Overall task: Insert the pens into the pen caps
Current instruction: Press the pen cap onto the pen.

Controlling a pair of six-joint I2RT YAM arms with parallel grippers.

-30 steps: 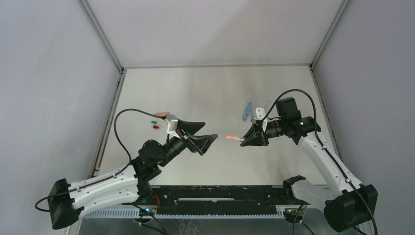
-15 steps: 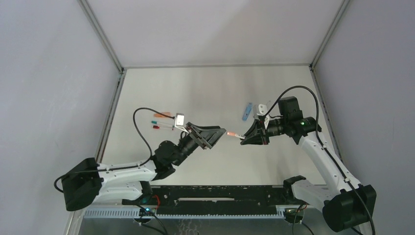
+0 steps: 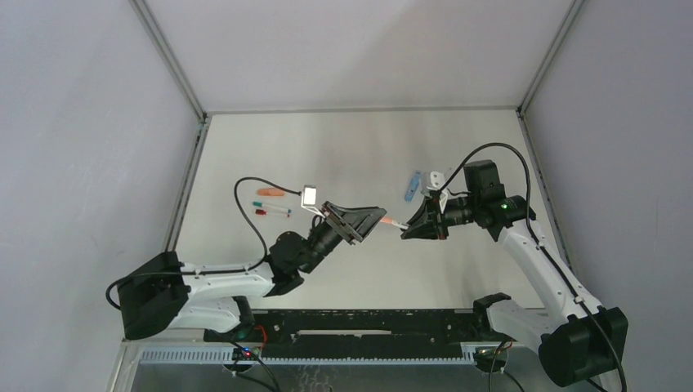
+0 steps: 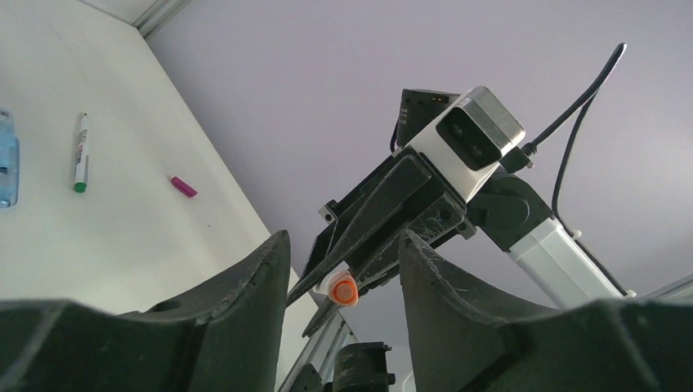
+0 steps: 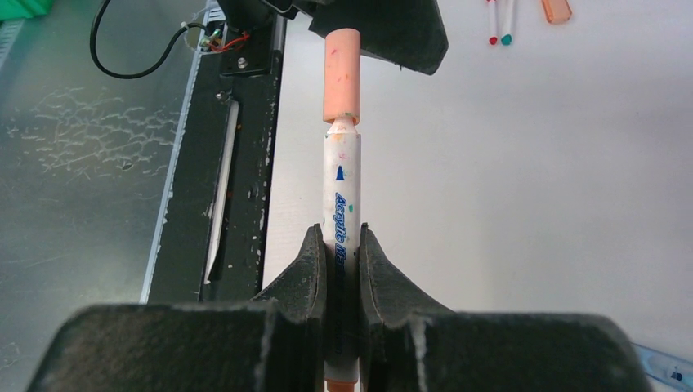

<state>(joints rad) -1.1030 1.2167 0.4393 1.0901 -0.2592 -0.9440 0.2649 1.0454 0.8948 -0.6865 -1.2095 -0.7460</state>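
Grips a pen in the right gripper at centre, points its salmon cap left between the spread fingers of the left gripper, shows a light blue tool just beyond, two loose pens and an orange tool further left.

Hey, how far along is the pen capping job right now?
One more looks capped: a salmon cap sits on the pen clamped in the right gripper, a narrow neck showing below it. In hand: the left gripper is closing around that cap. Left: two capped pens, an orange tool and a magenta cap on the table.
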